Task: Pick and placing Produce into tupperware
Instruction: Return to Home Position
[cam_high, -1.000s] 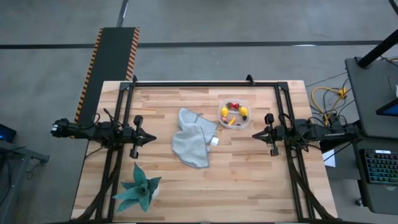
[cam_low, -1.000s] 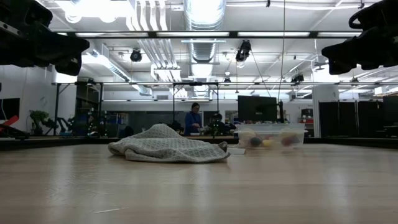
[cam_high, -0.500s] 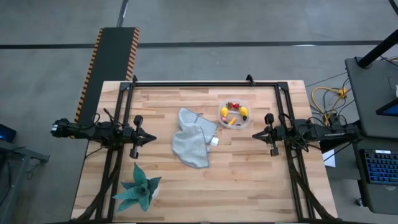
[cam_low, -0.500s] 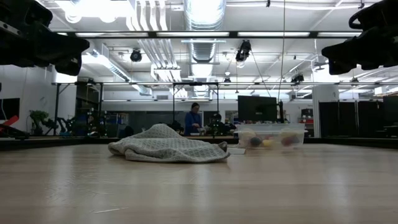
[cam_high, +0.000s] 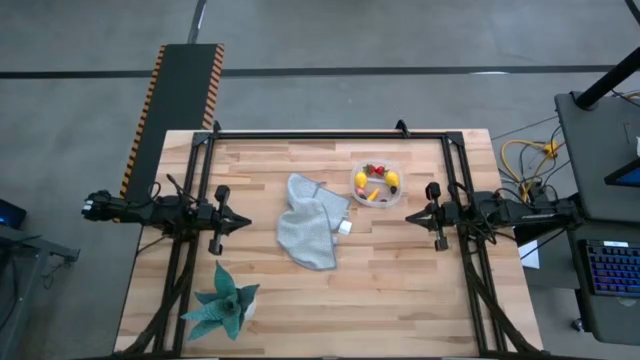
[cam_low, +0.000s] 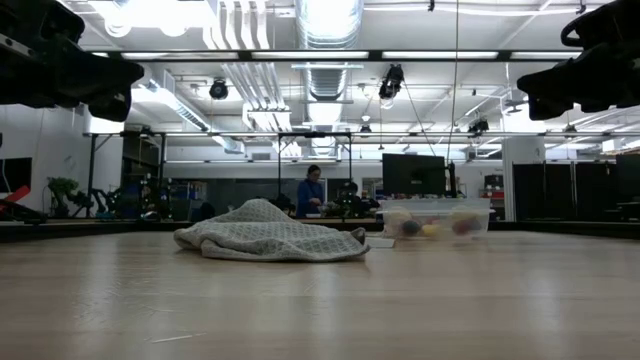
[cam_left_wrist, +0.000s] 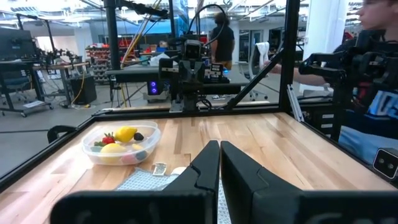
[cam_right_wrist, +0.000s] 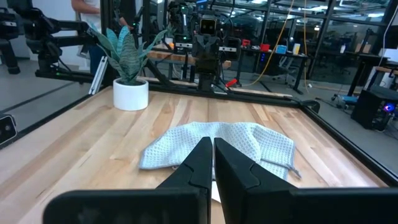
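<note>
The clear tupperware (cam_high: 376, 184) stands on the table's far right part and holds the produce: two yellow lemons (cam_high: 361, 181), a yellow-orange stick (cam_high: 373, 196) and tiny red and dark pieces. It also shows in the left wrist view (cam_left_wrist: 122, 145) and the low view (cam_low: 435, 218). My left gripper (cam_high: 248, 221) hovers shut at the table's left side, pointing right. My right gripper (cam_high: 408, 215) hovers shut at the right side, pointing left, near the tupperware's near-right side. Both touch nothing.
A crumpled grey-blue cloth (cam_high: 311, 221) lies mid-table, with a small white cube (cam_high: 345, 227) at its right edge. A teal spiky plant in a white pot (cam_high: 224, 306) stands at the near left corner. Black frame rails line the table's left, right and far edges.
</note>
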